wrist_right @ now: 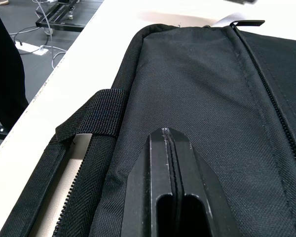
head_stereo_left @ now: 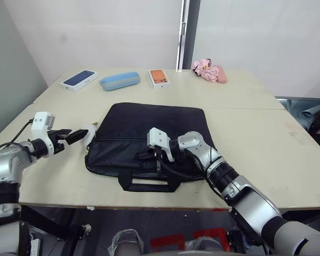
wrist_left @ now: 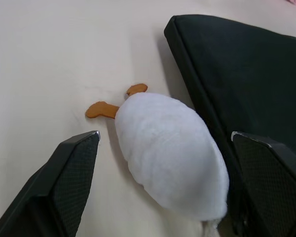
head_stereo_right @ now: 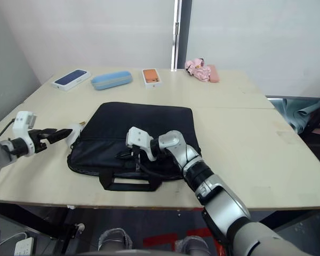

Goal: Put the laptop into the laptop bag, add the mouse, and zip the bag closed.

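Note:
The black laptop bag (head_stereo_left: 149,133) lies flat in the middle of the table, its strap handle (head_stereo_left: 149,184) toward the near edge. The laptop is hidden. A white, domed, oval mouse (wrist_left: 170,155) sits on the table against the bag's left end. I cannot tell whether it is the task's mouse. My left gripper (head_stereo_left: 73,136) is open and low over the table, one finger on each side of the white mouse and not touching it. My right gripper (wrist_right: 168,136) is shut, its fingers lying flat on the bag's front panel near the handle, with nothing visible between them.
Along the table's far side lie a blue phone box (head_stereo_left: 79,80), a light blue case (head_stereo_left: 119,80), an orange phone box (head_stereo_left: 159,78) and a pink bundle (head_stereo_left: 209,71). Two small orange tabs stick out from the white mouse.

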Robot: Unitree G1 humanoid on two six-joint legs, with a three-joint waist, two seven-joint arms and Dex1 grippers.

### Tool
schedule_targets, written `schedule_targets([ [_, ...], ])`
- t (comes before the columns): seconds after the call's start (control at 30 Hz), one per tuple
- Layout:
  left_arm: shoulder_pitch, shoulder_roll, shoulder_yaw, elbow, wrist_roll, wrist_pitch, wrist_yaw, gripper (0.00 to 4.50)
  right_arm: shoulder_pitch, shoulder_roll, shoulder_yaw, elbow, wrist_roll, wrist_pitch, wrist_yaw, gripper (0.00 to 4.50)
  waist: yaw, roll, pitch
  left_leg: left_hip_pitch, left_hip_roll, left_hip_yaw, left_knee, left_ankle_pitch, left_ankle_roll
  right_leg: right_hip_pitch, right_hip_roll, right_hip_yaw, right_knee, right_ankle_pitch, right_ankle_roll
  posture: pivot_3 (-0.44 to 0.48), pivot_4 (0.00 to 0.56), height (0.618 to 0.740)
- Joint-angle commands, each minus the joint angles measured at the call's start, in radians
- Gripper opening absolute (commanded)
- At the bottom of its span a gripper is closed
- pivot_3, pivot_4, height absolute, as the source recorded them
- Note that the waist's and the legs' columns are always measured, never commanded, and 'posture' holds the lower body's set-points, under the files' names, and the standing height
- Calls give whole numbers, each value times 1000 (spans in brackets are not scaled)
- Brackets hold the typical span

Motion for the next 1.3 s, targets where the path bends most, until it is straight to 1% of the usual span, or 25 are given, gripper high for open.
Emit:
schedule_targets([
  [0.03, -60, -8, -30, 74, 41, -48, 3, 4500, 12, -19, -9, 37, -31, 28, -4, 24, 0, -1, -1, 0, 0, 0, 0, 0, 0, 0, 0, 0, 0, 0, 0, 0, 150, 740],
  [0.13, -80, -21, -51, 121, 61, -58, 2, 4500, 10, -21, -11, 35, -33, 30, -4, 24, -1, -1, -1, 0, 0, 0, 0, 0, 0, 0, 0, 0, 0, 0, 0, 0, 150, 740],
  [0.23, -78, -25, -59, 126, 67, -57, -8, 3766, 8, -27, -9, 41, -40, 24, -7, 0, -1, -1, -1, 0, 0, 0, 0, 0, 0, 0, 0, 0, -1, 0, 0, 0, 150, 740],
  [0.47, -67, -19, -54, 129, 66, -62, -34, 1207, 9, -20, -9, 44, -43, 23, -16, 0, 0, 1, 1, 0, 0, -1, -1, 0, -1, 0, 0, 0, -1, 0, 0, 0, 150, 740],
  [0.53, -51, -13, -45, 100, 61, -53, -32, 487, 8, -16, -10, 48, -45, 21, -19, 0, -1, 2, 1, 0, 0, -1, -1, 0, -1, 0, -1, 0, -1, 0, 0, 0, 150, 740],
  [0.57, -34, -7, -42, 83, 63, -75, -42, 199, 7, -14, -11, 51, -46, 20, -21, 0, -1, 2, 1, 0, 0, -1, -1, -1, -1, 0, -1, 0, -1, 0, 0, 0, 150, 740],
  [0.6, -13, -1, -34, 62, 62, -91, -46, 10, 7, -12, -11, 53, -47, 19, -23, 0, -3, 3, 2, 0, 0, -1, -1, -1, -1, 0, -1, 0, -1, 0, 0, 0, 150, 740],
  [0.63, 2, 3, -29, 47, 61, -102, -50, 10, 8, -11, -12, 53, -48, 18, -24, 0, -3, 3, 2, 0, 0, -1, -2, -1, -1, -1, -2, 0, -1, 0, 0, 0, 150, 740],
  [0.73, 91, 19, 46, -58, 22, -134, -62, 10, 6, 1, -28, 62, -31, 44, -26, 0, -8, 4, 2, -1, 0, -1, -3, -1, -1, -2, -2, 0, -2, 0, 0, 0, 150, 740],
  [0.8, 185, 39, 103, -177, -14, -117, -80, 10, -2, -1, -29, 73, -38, 50, -22, 0, -12, 4, 3, -2, 1, -1, -5, -1, -1, -3, -2, 0, -3, 0, 0, 0, 150, 740],
  [0.9, 304, 59, 130, -303, -19, -124, -106, 10, -2, -4, -28, 74, -38, 67, -9, 0, -11, 7, 4, -3, 1, -1, -9, -1, -1, -4, -1, 0, -6, 0, -1, 0, 150, 740],
  [0.97, 394, 56, 195, -408, -49, -119, -114, 10, 1, -1, -35, 72, -27, 80, 0, 0, -12, 7, 4, -2, 0, 0, -14, -1, -1, -3, -1, 0, -9, 0, -1, 0, 150, 740],
  [1.07, 504, 24, 285, -561, -91, -170, -122, 10, -3, 7, -41, 77, -21, 93, 7, 0, -11, 7, 4, -2, 1, 0, -16, -1, -1, -3, -1, 0, -12, 0, -1, 0, 150, 740],
  [1.17, 587, -16, 303, -702, -102, -219, -122, 10, -5, 13, -42, 78, -23, 97, 14, 0, -8, 7, 4, -2, 1, 0, -19, -1, -1, -3, -1, -1, -13, 0, -2, 0, 150, 740],
  [1.23, 656, -47, 295, -800, -109, -239, -130, 10, -9, 21, -41, 81, -23, 103, 22, 0, -11, 8, 4, -2, 1, 0, -20, -1, -2, -4, -1, -1, -15, 0, -2, 0, 150, 740],
  [1.3, 724, -54, 273, -859, -90, -275, -161, 10, -12, 23, -35, 84, -30, 101, 31, 0, -15, 7, 4, -2, 1, 1, -21, -1, -2, -4, -1, -1, -15, 0, -1, 0, 150, 740],
])
